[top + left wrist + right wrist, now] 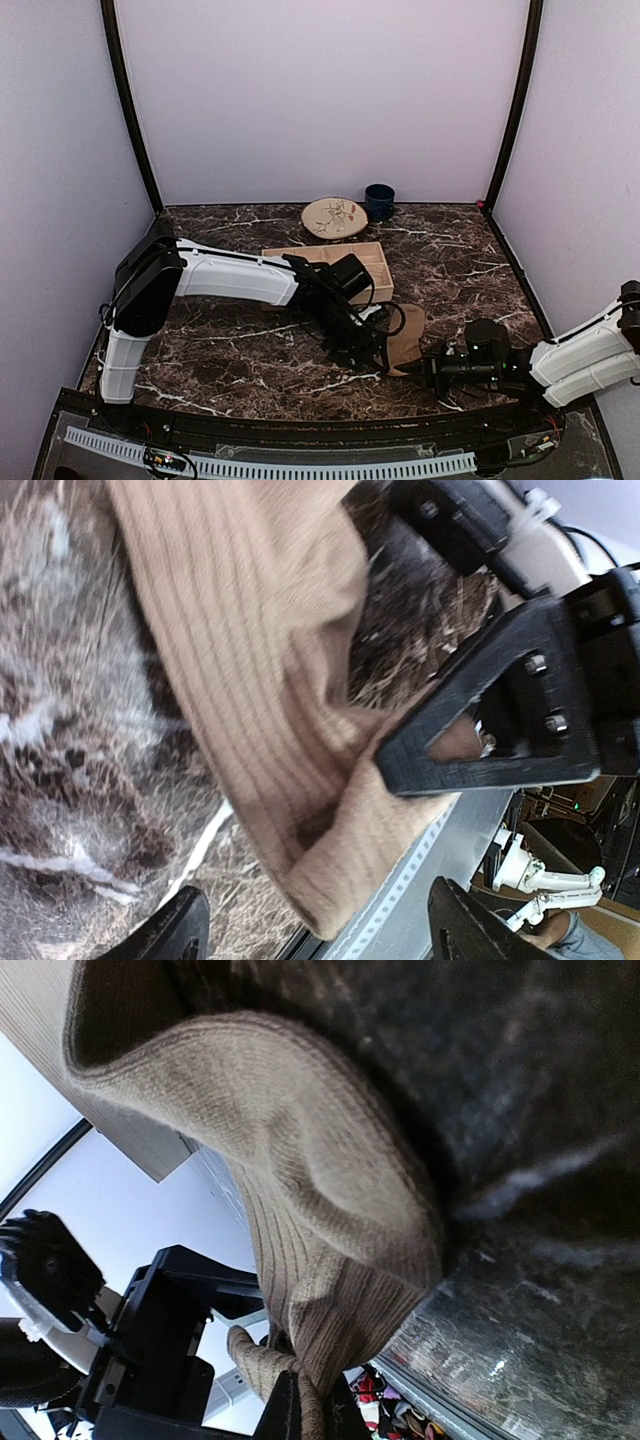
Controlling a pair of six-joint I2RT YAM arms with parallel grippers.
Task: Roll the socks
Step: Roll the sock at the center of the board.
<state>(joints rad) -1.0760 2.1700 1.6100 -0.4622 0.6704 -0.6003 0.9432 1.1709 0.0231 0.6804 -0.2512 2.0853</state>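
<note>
Wooden tray [384, 272] at centre, inside partly hidden, I think, tan ribbed sock [407, 336] below it near the table [230, 345] edge, my right gripper [424, 367] pinching it, my left gripper [368, 355] spread beside, free marble at left

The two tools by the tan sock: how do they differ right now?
The left tool stands wide open and grips nothing, while the right tool is shut, pinching one end of the tan sock. The left tool angles down over the sock; the right tool lies low, nearly level with the table. Shared: both are black and meet at the same sock.
</note>
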